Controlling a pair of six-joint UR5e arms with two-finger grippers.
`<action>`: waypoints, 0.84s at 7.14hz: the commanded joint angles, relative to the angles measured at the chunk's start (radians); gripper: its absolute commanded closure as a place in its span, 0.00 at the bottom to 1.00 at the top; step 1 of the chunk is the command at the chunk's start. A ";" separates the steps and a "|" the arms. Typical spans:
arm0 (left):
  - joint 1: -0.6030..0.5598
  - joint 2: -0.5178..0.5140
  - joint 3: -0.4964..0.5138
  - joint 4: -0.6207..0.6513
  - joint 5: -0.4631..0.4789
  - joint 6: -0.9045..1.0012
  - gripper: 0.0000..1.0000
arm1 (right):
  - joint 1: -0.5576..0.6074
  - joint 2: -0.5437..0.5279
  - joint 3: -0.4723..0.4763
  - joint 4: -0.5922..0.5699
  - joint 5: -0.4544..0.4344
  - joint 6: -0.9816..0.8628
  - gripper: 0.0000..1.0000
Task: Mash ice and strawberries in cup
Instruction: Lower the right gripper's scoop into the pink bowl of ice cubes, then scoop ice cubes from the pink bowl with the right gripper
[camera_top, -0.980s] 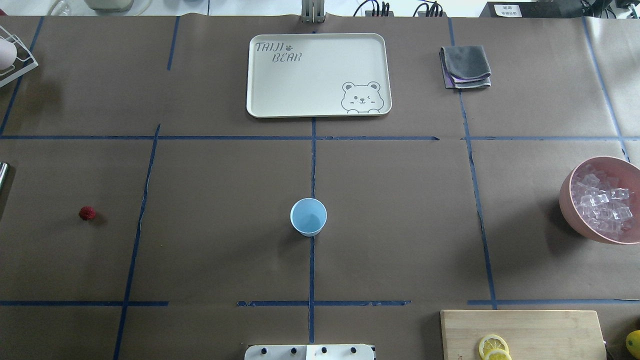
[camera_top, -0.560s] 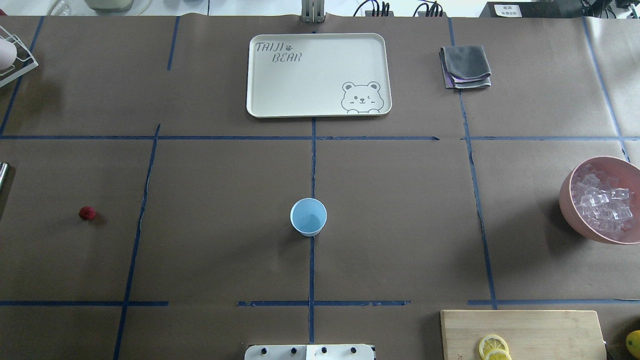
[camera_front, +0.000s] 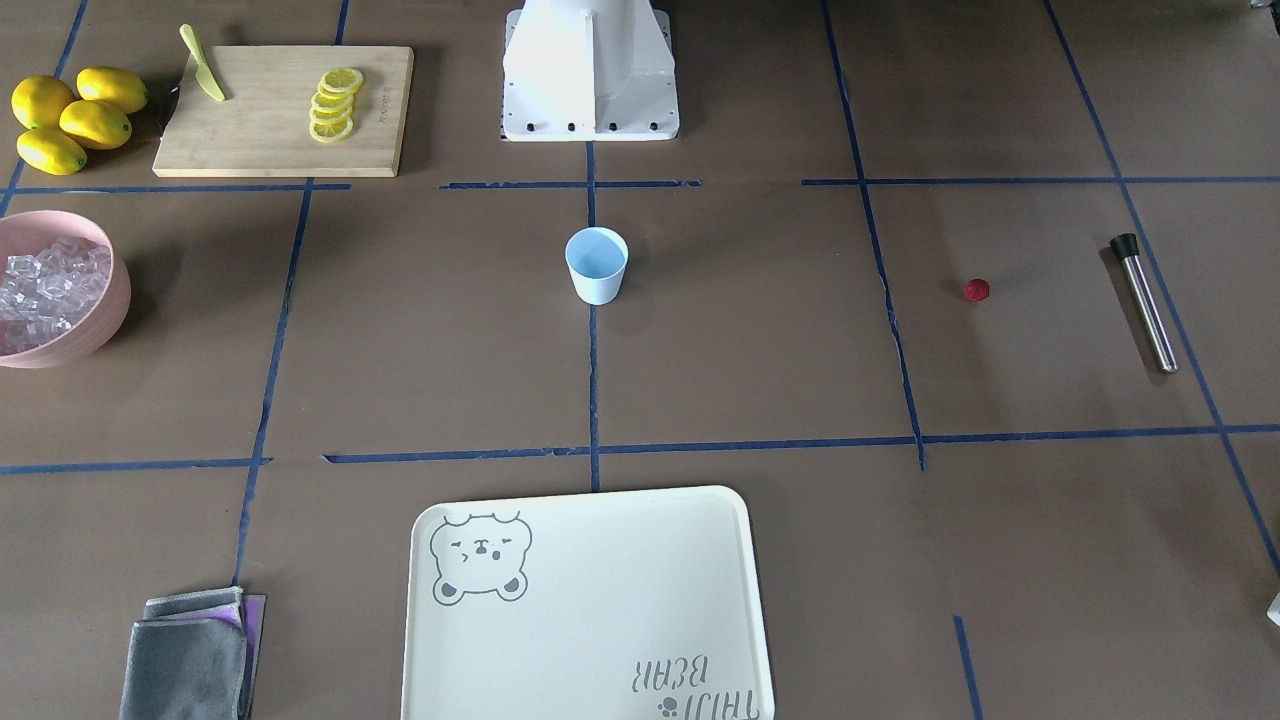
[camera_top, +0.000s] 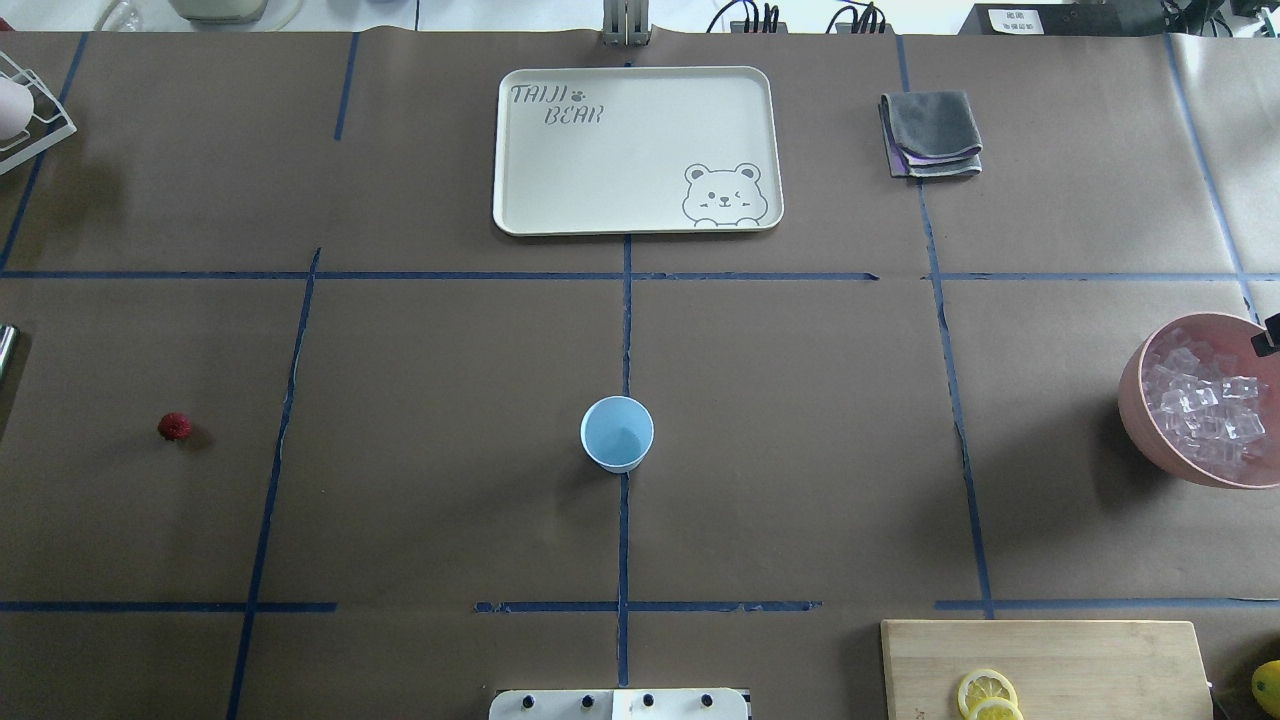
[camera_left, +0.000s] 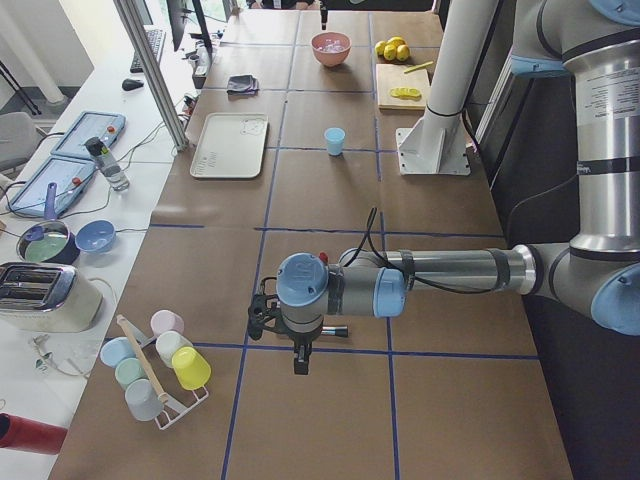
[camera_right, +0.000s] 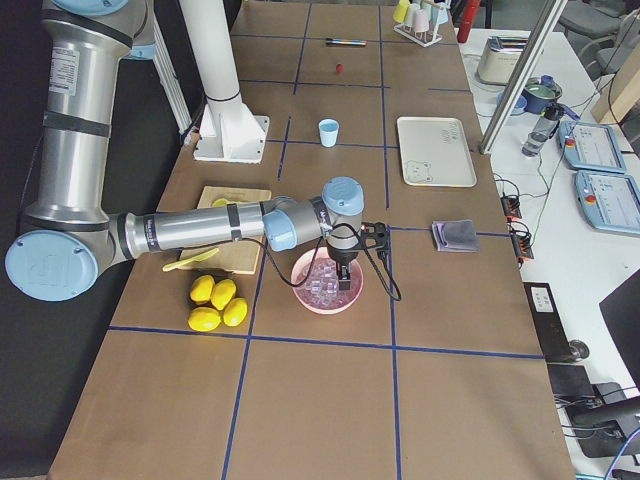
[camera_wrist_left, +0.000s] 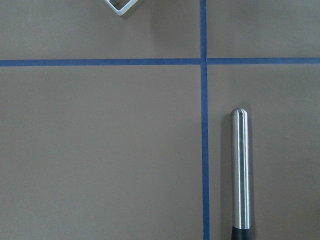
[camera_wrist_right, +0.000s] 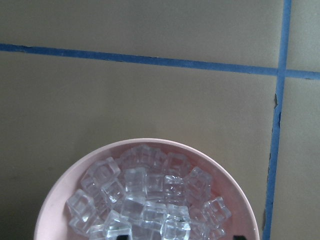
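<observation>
The pale-blue cup (camera_top: 617, 433) stands upright and empty at the table's middle, also in the front view (camera_front: 597, 262). The dark-red strawberry (camera_top: 174, 427) lies alone on the table at the left. The ice (camera_wrist_right: 150, 200) fills a pink bowl (camera_top: 1150, 440) at the right edge. My right gripper (camera_wrist_right: 180, 237) hangs over the bowl, its two dark fingertips (camera_wrist_right: 120, 237) wide apart at the wrist view's bottom edge. My left gripper (camera_left: 300, 362) hangs above a steel muddler (camera_wrist_left: 241, 175); I cannot tell whether it is open or shut.
A cream bear tray (camera_top: 520, 150) sits at the far middle, a folded grey cloth (camera_top: 930, 133) to its right. A cutting board (camera_top: 1100, 660) with lemon slices (camera_top: 987, 693) is at the near right, with whole lemons (camera_front: 70, 120) and a knife (camera_front: 203, 62). A cup rack (camera_left: 160, 360) stands at the far left.
A dark tip of my right gripper has come into the overhead view at the right edge, over the pink bowl. The cup and strawberry have not moved.
</observation>
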 joint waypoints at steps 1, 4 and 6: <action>0.000 0.000 0.002 -0.001 0.001 0.001 0.00 | -0.026 0.003 -0.016 0.001 -0.001 -0.003 0.33; 0.000 0.000 -0.009 -0.001 0.001 -0.003 0.00 | -0.047 0.045 -0.080 -0.007 0.000 -0.003 0.34; 0.000 0.000 -0.011 -0.001 0.001 -0.003 0.00 | -0.049 0.050 -0.096 -0.001 0.003 0.000 0.36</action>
